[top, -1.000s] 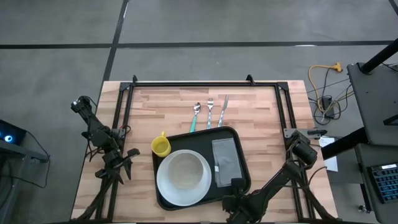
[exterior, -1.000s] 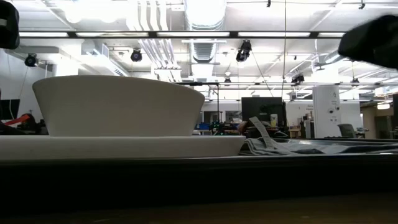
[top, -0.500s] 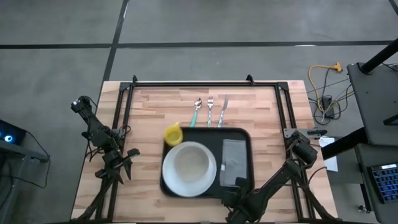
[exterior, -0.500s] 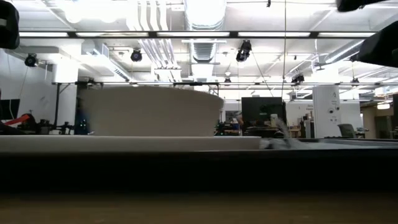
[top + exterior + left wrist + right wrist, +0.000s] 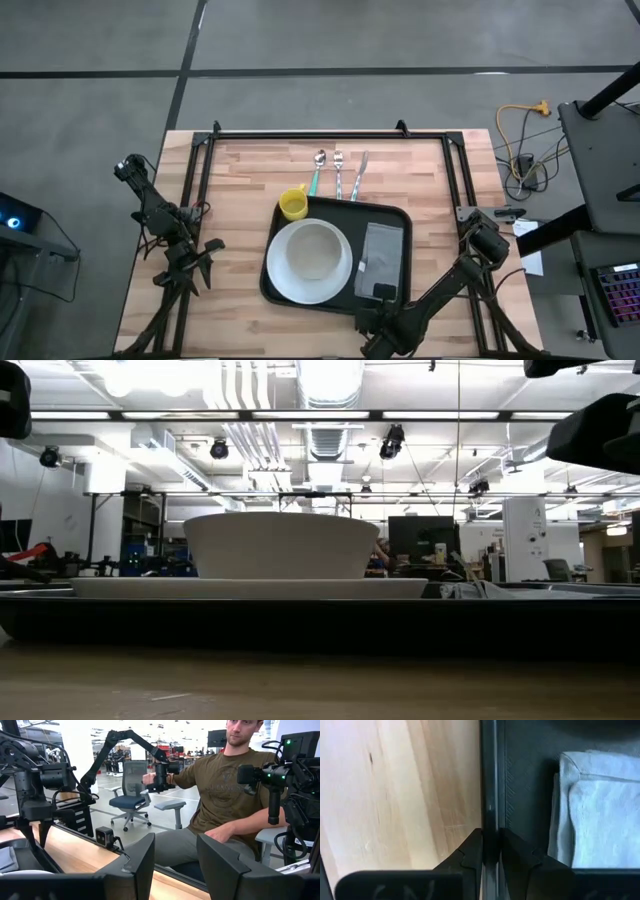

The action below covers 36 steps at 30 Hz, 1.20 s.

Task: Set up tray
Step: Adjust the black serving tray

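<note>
— Right wrist view first: what is nearest?

— The right gripper [image 5: 490, 851], fingers closed tight on the raised rim of the tray [image 5: 520, 775], one finger outside over the wooden table [image 5: 405, 795], the other inside. Just past it on the tray floor lies a folded grey napkin [image 5: 600, 800].

— And from above?

— The black tray [image 5: 390, 225] sits a little right of the table's middle, slightly skewed, its near edge held by the right gripper [image 5: 378, 308]. On it are a white plate [image 5: 283, 285] with a white bowl [image 5: 318, 250] on top, and the napkin [image 5: 380, 260] to the right. A yellow cup [image 5: 292, 206] stands at the tray's far left corner, touching or just beside it. Beyond the tray lie a spoon [image 5: 317, 170], a fork [image 5: 338, 172] and a knife [image 5: 359, 173] side by side, their handles reaching the tray's far edge.

— The other arm?

— The left gripper [image 5: 186, 268] waits above the table's left side, jaws partly apart, holding nothing.

— And the room?

— A black frame [image 5: 330, 134] borders the pale wood table [image 5: 230, 170]. The left wrist view shows a seated person [image 5: 220, 795] and office chairs; the low view shows ceiling lights and ducts.
</note>
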{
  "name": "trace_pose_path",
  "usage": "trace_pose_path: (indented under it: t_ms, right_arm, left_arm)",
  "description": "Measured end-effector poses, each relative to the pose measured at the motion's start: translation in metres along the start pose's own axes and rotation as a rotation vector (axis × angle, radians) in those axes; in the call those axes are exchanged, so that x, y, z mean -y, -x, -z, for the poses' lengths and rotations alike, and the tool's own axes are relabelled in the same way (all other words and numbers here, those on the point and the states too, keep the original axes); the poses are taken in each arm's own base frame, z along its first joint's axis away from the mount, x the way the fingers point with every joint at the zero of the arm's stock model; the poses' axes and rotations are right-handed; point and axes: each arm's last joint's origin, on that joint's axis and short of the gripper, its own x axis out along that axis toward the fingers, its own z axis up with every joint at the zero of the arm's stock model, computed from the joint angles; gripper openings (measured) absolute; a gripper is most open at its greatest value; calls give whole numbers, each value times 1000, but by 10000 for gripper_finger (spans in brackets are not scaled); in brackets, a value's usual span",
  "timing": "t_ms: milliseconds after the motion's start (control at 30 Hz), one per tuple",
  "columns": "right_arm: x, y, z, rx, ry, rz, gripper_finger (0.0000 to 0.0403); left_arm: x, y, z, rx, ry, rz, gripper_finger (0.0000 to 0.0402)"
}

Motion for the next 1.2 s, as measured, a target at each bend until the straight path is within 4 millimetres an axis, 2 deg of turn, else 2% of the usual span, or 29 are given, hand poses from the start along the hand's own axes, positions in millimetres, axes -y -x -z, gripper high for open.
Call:
trace_pose_path:
  t_ms: [433,1033,1200]
  right_arm:
    - [0,1,1,-14,185,-3,34]
    - [-1,2,5,-30,192,-4,33]
    - [-2,2,5,-47,136,-23,85]
  left_arm:
    - [0,0,0,0,0,0,132]
    - [0,0,0,0,0,1,132]
    - [0,0,0,0,0,1,132]
